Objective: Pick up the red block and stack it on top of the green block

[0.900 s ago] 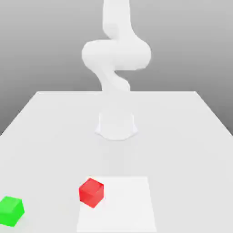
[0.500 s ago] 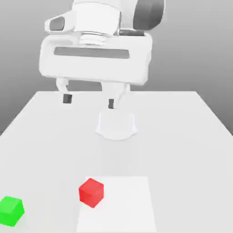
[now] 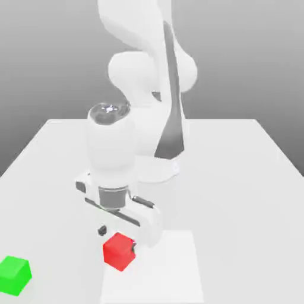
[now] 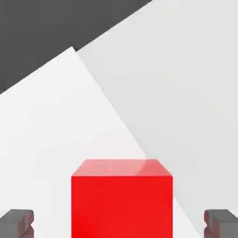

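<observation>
I am at the reaching step. My pincer [image 3: 117,236] hangs just above the red block [image 3: 119,251], spread wide and grasping nothing; through the hand camera its dark fingertips [image 4: 16,223] flank the cube with gaps on both sides. The red block sits on the white counter [image 3: 237,178], and the green block [image 3: 14,275] lies well apart toward the exterior view's left. Next, I judge, comes lowering further and clenching.

No text, label, brand, number or sign can be read anywhere. The red block [image 3: 119,251] and the green block [image 3: 14,275] have plain matte faces, and the white table [image 3: 237,178] they rest on carries no markings.
</observation>
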Motion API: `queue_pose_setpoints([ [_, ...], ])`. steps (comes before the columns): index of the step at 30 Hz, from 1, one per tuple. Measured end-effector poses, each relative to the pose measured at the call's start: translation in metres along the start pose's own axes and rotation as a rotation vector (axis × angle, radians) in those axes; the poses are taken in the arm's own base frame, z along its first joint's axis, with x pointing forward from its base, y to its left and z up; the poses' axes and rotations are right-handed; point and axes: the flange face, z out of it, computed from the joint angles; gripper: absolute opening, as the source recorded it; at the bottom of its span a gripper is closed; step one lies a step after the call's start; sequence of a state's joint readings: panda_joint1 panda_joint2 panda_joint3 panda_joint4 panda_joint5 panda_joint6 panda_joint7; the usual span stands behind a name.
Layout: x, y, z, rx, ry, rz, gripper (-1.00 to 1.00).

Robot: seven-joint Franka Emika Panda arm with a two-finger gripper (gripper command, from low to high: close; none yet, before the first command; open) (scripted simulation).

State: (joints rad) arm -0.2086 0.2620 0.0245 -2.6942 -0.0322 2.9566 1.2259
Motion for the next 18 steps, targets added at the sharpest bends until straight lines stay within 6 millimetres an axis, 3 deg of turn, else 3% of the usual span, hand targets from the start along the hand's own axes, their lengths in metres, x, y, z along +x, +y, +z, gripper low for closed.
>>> queue_pose_setpoints([
  [7, 0.0, 0.0, 0.0, 0.001, 0.0, 0.0, -1.0],
  [13, 0.001, 0.0, -0.054, 0.001, 0.0, 0.005, -1.0],
  [18, 0.077, -0.016, -0.075, 0.004, -0.006, 0.309, -1.0],
])
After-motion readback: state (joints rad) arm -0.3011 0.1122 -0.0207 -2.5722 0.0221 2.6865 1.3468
